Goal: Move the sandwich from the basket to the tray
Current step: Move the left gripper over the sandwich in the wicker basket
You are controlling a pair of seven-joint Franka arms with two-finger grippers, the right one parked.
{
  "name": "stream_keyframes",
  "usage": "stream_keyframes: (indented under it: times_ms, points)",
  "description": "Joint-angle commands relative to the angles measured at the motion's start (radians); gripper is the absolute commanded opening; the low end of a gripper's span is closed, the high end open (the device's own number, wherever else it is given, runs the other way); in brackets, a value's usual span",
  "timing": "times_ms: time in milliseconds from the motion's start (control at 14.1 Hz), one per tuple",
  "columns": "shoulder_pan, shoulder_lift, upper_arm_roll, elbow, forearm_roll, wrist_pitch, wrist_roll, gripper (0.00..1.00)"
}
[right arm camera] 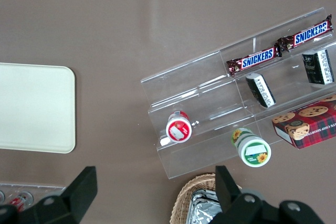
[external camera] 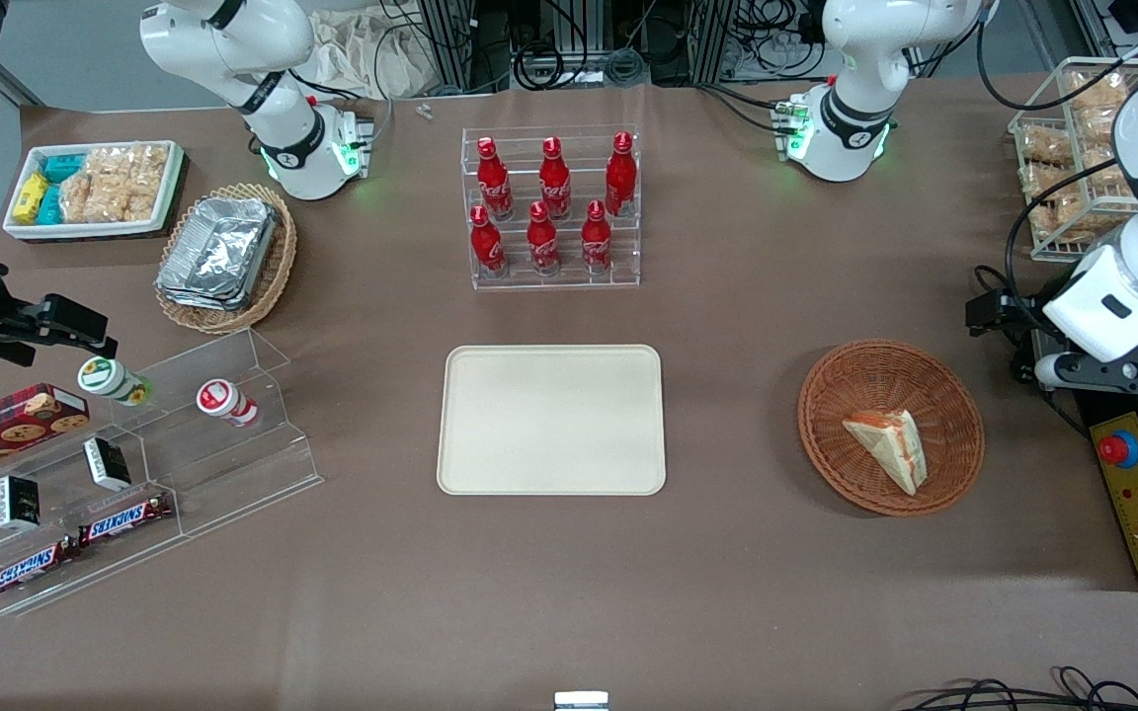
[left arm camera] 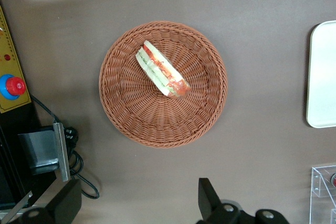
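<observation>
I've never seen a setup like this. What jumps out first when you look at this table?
Probably the red bottles, lined up in two rows on a clear stepped rack in the middle of the table. Nearer the front camera lies the bare cream tray, and toward the working arm's end the sandwich sits alone in the round woven basket. The gripper hangs open high above that basket, apart from it.

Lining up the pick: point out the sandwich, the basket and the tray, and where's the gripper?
sandwich (external camera: 887, 444): front view, top bread face.
basket (external camera: 836, 395): front view, woven rim.
tray (external camera: 551, 420): front view, bare middle.
gripper (left arm camera: 139, 203): left wrist view, above table beside basket, open.
</observation>
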Motion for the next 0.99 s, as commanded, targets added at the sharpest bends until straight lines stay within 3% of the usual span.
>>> stream_keyframes:
  times_ms: [0,425,920]
  points:
    - [0.008,0.017,-0.005,0.025,-0.016,-0.027,0.001,1.0]
    - [-0.007,0.087,-0.013,0.023,0.005,-0.015,-0.286,1.0]
    - [-0.004,0.122,-0.01,-0.186,0.016,0.367,-0.671,1.0]
